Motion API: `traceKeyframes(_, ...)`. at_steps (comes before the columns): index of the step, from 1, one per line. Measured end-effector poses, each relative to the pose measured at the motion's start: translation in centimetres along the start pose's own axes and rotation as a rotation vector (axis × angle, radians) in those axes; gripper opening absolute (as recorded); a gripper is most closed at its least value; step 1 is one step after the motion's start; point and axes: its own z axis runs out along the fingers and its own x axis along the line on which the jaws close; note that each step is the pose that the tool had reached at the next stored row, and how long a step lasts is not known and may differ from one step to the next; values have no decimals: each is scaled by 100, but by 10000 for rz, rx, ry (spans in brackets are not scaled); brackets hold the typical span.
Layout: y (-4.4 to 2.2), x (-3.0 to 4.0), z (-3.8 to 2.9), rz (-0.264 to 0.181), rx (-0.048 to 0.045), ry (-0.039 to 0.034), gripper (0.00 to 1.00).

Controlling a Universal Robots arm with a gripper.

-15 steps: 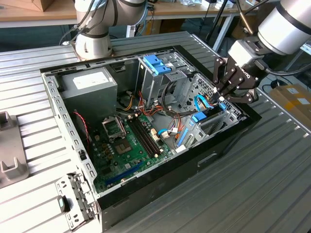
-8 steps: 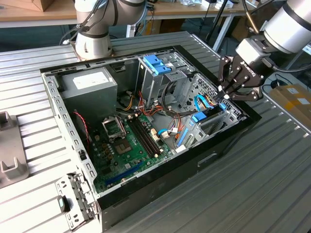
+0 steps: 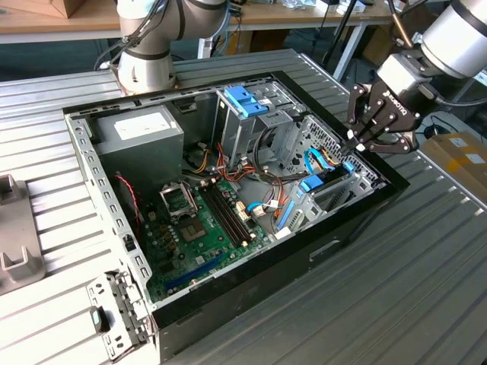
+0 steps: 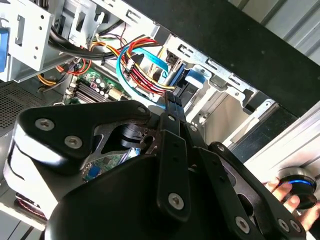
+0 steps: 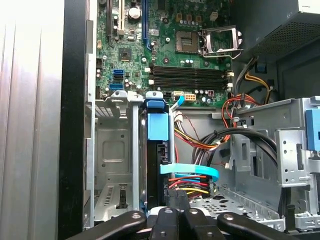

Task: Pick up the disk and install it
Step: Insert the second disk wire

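While disk (image 5: 156, 150) sits edge-up in bay, gripper (image 3: 354, 141) hovers above.

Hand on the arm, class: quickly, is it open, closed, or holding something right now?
Hand: closed, fingertips together, holding nothing visible, poised above the flat grey-metal disk with light-blue rails standing in its bay.

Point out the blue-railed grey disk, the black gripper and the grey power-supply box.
Blue-railed grey disk (image 5: 159, 127), first wrist view, blue end tab.
Black gripper (image 3: 355, 141), exterior view, between fingertips.
Grey power-supply box (image 3: 141, 129), exterior view, top face.
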Motion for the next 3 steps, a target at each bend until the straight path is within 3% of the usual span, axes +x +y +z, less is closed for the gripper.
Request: traceKeyframes(3, -1, 0, -1, 0, 0, 0, 10)
